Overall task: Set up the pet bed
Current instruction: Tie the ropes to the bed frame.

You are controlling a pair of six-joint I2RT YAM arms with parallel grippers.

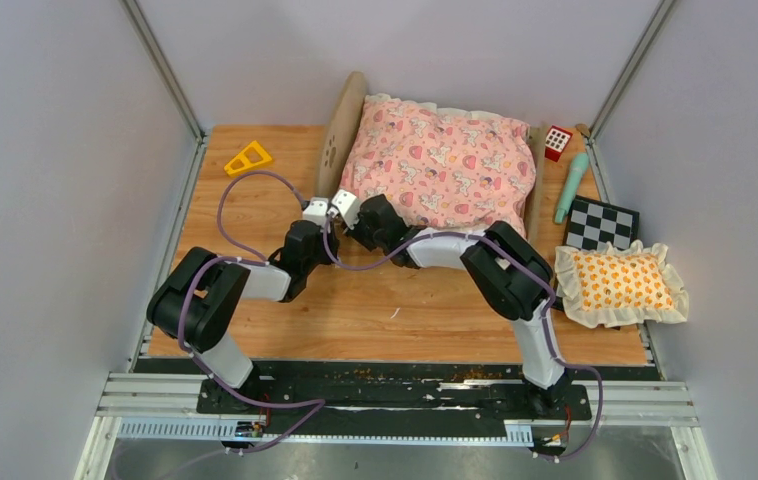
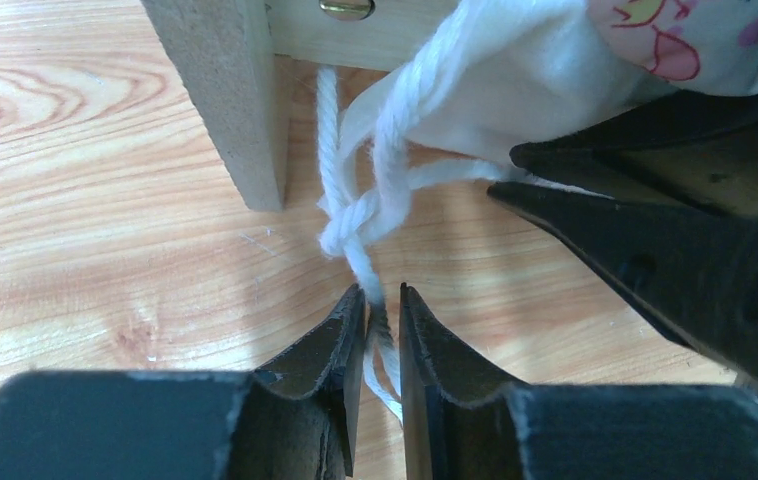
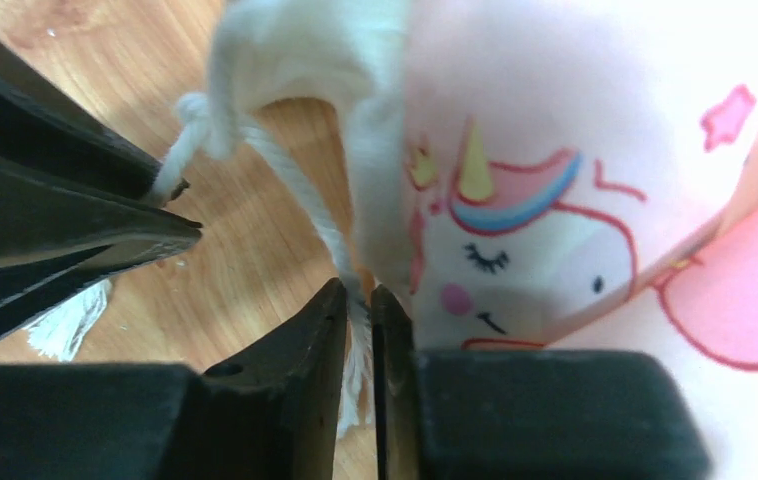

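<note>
Where the pet bed (image 1: pixel 433 165) stands at the far middle of the bench (image 1: pixel 425 310), both arms reach to its near corner beside the headboard (image 1: pixel 342 125). The left gripper (image 2: pixel 382 300) is pinched narrow on a strand of white cord (image 2: pixel 355 215) just below a knot, next to the wooden bed leg (image 2: pixel 230 100). The right gripper (image 3: pixel 358 295) is likewise narrow on another strand, which appears to run up into the white hem (image 2: pixel 535 80) of the pink quilt (image 3: pixel 575 200).

**Handling.** The frame looks rigid but light, so a hard tug on the cord could slide it across the bench. The quilt is soft and limp and will bunch rather than resist. The cord is thin and limp, and is best held near its free ends, close to the knot, and drawn gently.

**Views.** The top external view alone gives the layout, including the frilled pillow (image 1: pixel 620 283) well apart at the right edge, but the arms hide the knot. The left wrist view shows the knot, the leg and the other gripper's fingers. The right wrist view shows the unicorn print close up, with the knot blurred.
</note>
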